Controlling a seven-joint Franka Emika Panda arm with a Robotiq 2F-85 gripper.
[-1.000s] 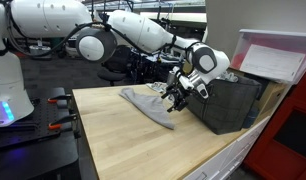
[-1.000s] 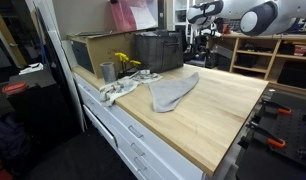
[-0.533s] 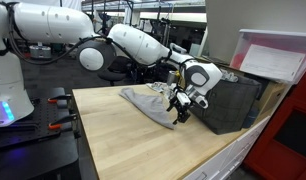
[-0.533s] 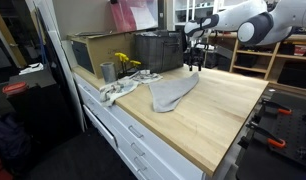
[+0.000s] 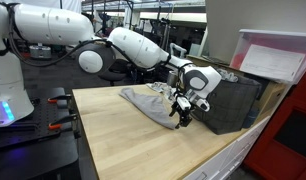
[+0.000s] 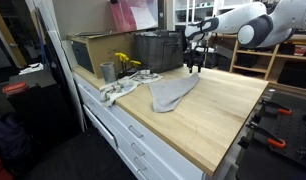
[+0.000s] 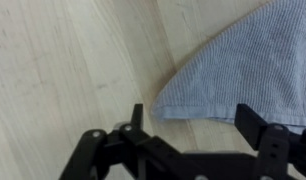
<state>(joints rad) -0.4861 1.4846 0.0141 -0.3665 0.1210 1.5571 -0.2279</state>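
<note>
Grey ribbed cloth [image 7: 243, 60] fills the upper right of the wrist view, lying flat on a pale wood bench [image 7: 73, 60]. One pointed corner of the cloth reaches down between two black fingers [image 7: 136, 118]. They stand wide apart, one on either side of that corner, clamped on nothing. The gripper [image 7: 190, 115] hangs low over the corner. Whether the fingertips touch the bench cannot be told.

In both exterior views the cloth [image 5: 148, 102] [image 6: 171, 92] lies spread near the middle of the bench [image 5: 133, 145], slightly rumpled. The gripper [image 5: 181, 112] points down at the end of the cloth closest to a dark crate [image 5: 228, 100]. A white arm [image 5: 143, 45] reaches in from behind it.

The cloth looks light, soft and limp, so it would likely sag and drape when lifted and slide easily over the smooth wood. It is not fragile. The corner under the fingers seems the best place to take hold, pinched low against the bench so both layers of the edge are caught. A raised fold would also give a thicker bite.

Farther along the bench edge, in an exterior view, a metal cup [image 6: 107, 71] stands beside a crumpled white rag [image 6: 118, 90], which lies close to the cloth. Behind them, a brown box [image 6: 91, 50] sits next to the crate [image 6: 158, 50].
</note>
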